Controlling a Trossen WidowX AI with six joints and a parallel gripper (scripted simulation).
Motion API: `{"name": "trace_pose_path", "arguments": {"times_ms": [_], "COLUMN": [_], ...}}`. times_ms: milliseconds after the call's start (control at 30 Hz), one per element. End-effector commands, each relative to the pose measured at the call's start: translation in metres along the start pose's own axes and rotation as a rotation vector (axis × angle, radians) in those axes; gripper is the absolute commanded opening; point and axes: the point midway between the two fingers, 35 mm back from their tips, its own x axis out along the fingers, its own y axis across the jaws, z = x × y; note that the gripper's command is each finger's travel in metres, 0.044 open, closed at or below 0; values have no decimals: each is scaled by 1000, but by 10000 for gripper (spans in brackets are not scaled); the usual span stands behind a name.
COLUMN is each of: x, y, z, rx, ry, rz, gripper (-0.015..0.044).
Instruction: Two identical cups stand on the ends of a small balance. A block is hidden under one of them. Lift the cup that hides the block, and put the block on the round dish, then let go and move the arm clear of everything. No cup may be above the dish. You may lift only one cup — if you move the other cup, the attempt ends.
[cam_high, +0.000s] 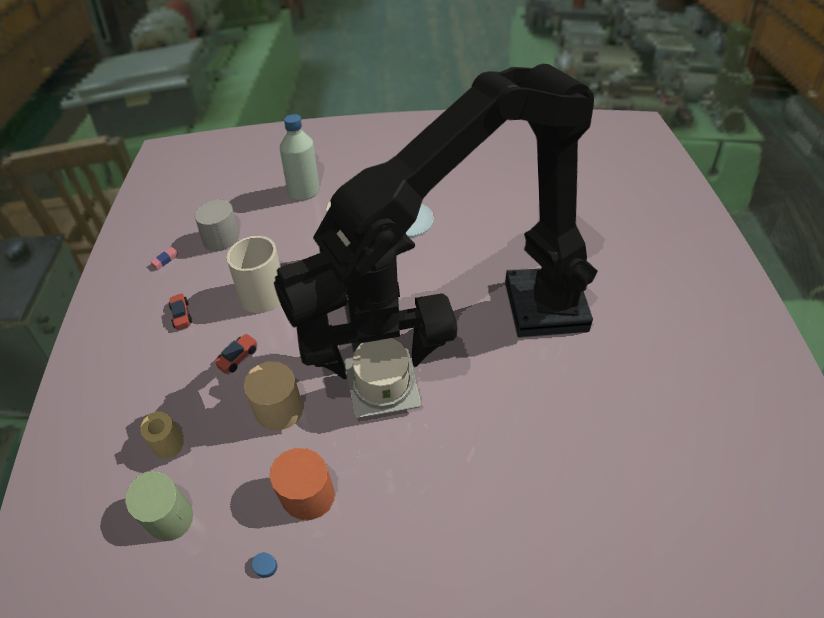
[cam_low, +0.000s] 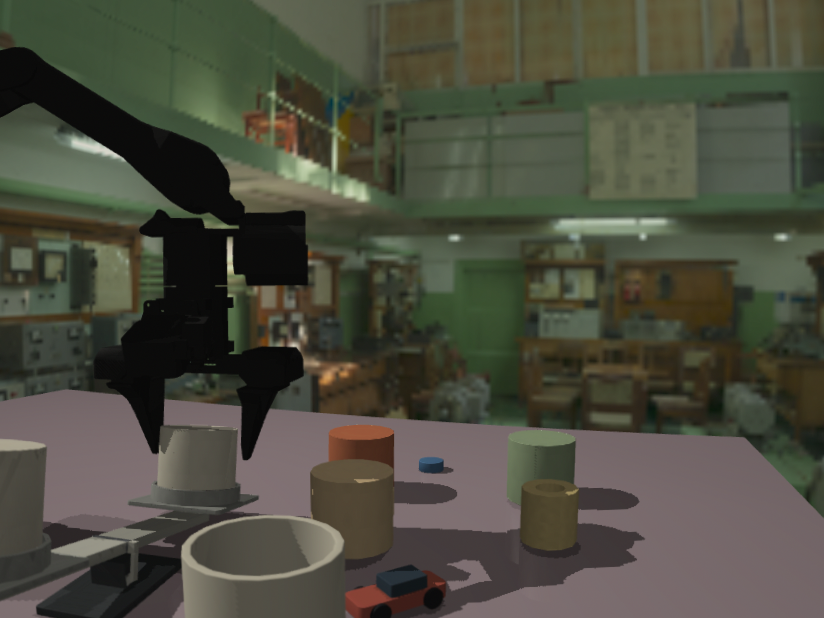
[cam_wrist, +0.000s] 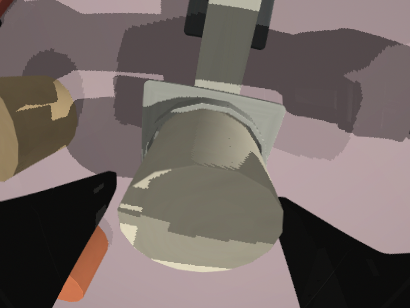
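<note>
One cream cup (cam_high: 380, 387) (cam_low: 197, 473) (cam_wrist: 200, 215) stands upright on an end plate of the balance (cam_low: 99, 546) (cam_wrist: 225, 50). My gripper (cam_high: 379, 369) (cam_low: 201, 455) (cam_wrist: 197, 193) points down and is open, with its fingertips on either side of this cup's upper part and nothing gripped. The other cup (cam_low: 18, 492) stands on the opposite end, cut off at the left edge of the exterior view and almost wholly behind the arm in the top view. The pale round dish (cam_high: 419, 219) is partly behind the arm. No block is visible.
A tan cylinder (cam_high: 274, 399) (cam_low: 352, 512) (cam_wrist: 40, 120) stands close beside the gripped-side end plate. An orange cylinder (cam_high: 302, 485) (cam_low: 361, 447) is nearby. A tall open container (cam_high: 256, 282) (cam_low: 262, 592), a red car (cam_high: 236, 352) and a bottle (cam_high: 300, 166) stand farther along.
</note>
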Motion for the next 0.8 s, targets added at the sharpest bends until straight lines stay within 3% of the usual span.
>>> {"name": "trace_pose_path", "arguments": {"times_ms": [0,233,367,567,767], "x": [10,19,19,19,16], "y": [-1,-2,-2,-2,-2], "z": [1,2,2,2,1], "rx": [4,4,4,4,4], "ry": [-8,-8,-8,-8,-8], "rz": [-10,-10,-10,-10,-10], "gripper": [440,440,335,295,138]}}
